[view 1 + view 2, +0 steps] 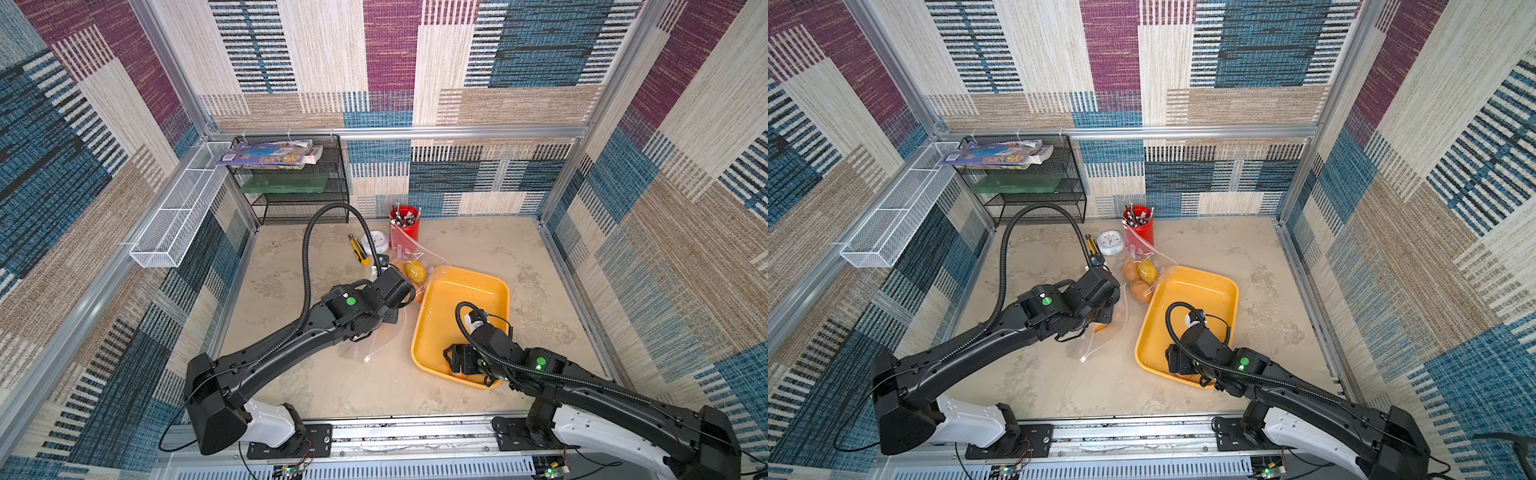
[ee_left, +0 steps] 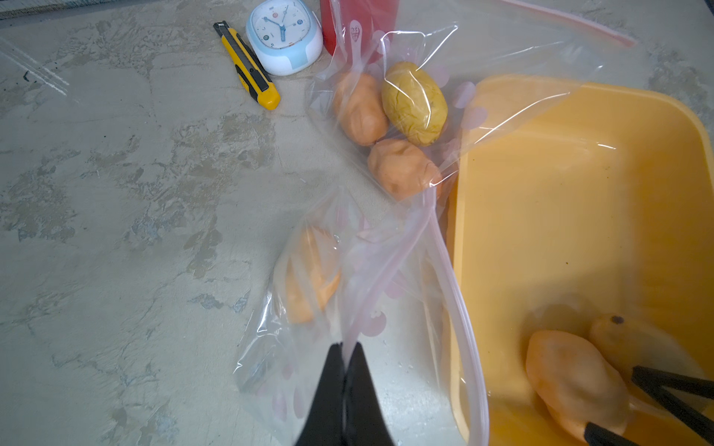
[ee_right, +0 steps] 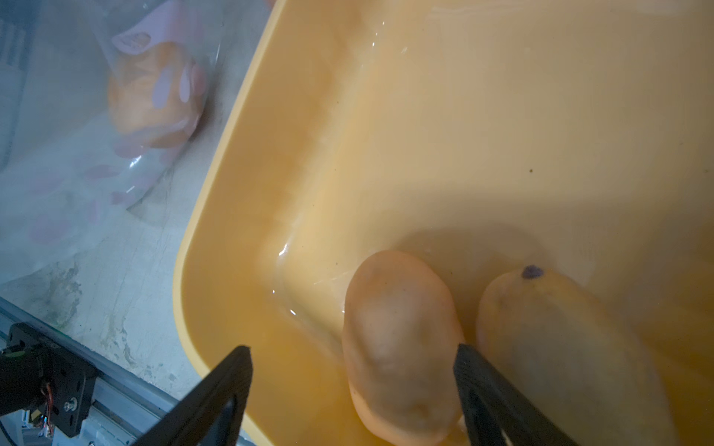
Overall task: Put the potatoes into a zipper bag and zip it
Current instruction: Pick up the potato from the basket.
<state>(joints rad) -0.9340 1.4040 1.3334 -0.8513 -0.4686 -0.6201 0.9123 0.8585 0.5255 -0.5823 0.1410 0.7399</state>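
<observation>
A clear zipper bag (image 2: 390, 231) with pink dots lies on the table beside a yellow tub (image 2: 579, 193). My left gripper (image 2: 349, 345) is shut on the bag's rim and holds it up. One tan potato sits inside the bag; a rough yellow one (image 2: 414, 103) and two tan ones (image 2: 359, 110) (image 2: 402, 168) (image 2: 309, 274) are in a second bag behind it. Two tan potatoes (image 3: 398, 340) (image 3: 560, 347) lie in the tub's near corner. My right gripper (image 3: 353, 349) is open and low in the tub. Its jaws straddle the first potato, with one fingertip (image 3: 469, 359) in the gap between the two.
At the back stand a red cup of pens (image 1: 404, 226), a small white clock (image 1: 375, 242) and a yellow utility knife (image 1: 358, 250). A black mesh shelf (image 1: 299, 187) fills the back left corner. A white wire basket (image 1: 178, 212) hangs on the left wall.
</observation>
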